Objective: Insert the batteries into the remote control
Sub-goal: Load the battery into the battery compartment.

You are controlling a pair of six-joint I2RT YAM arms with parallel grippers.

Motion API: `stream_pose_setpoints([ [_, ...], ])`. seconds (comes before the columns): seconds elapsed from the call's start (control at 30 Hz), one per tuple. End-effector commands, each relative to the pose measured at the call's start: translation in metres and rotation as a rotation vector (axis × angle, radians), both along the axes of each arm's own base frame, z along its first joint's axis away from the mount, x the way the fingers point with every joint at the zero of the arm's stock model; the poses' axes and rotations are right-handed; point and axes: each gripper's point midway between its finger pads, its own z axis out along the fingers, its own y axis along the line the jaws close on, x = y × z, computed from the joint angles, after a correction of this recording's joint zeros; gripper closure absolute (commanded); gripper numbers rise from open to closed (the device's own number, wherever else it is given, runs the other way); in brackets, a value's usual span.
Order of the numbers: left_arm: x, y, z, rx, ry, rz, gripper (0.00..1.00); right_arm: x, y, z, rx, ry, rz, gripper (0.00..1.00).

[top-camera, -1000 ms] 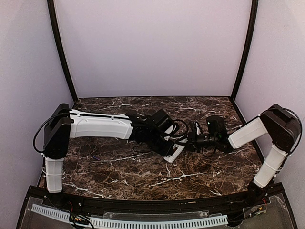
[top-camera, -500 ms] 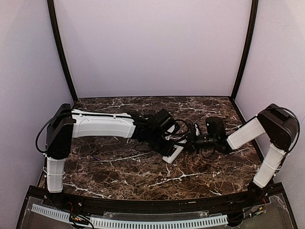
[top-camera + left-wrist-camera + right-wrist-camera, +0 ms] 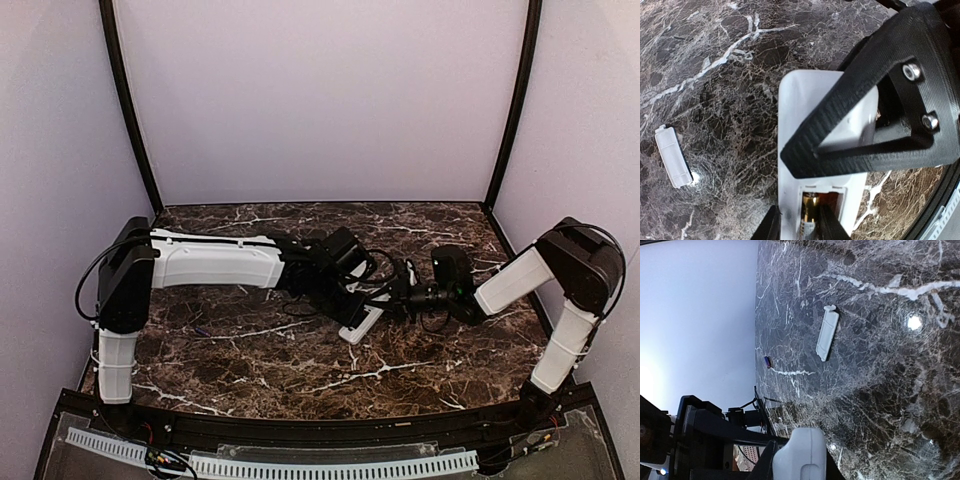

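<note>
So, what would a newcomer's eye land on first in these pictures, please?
First the white remote control, gripped by the right gripper at the middle of the dark marble table. Its back compartment is open, with a battery lying inside. Off to one side, the small white battery cover lies loose on the marble.
</note>
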Motion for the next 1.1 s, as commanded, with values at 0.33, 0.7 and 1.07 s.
stream_pose_setpoints([
  [0.33,-0.002,-0.003,0.046,-0.147,-0.077,-0.038,0.46,-0.011,0.009,0.009,0.054,-0.014,0.06,1.0],
  [0.7,0.0,0.022,0.088,-0.212,-0.242,-0.043,0.02,-0.014,0.008,0.011,0.058,-0.018,0.089,1.0],
  [1.07,-0.049,0.058,0.129,-0.345,-0.585,-0.436,0.01,-0.032,0.013,0.025,0.09,-0.064,0.241,1.0],
])
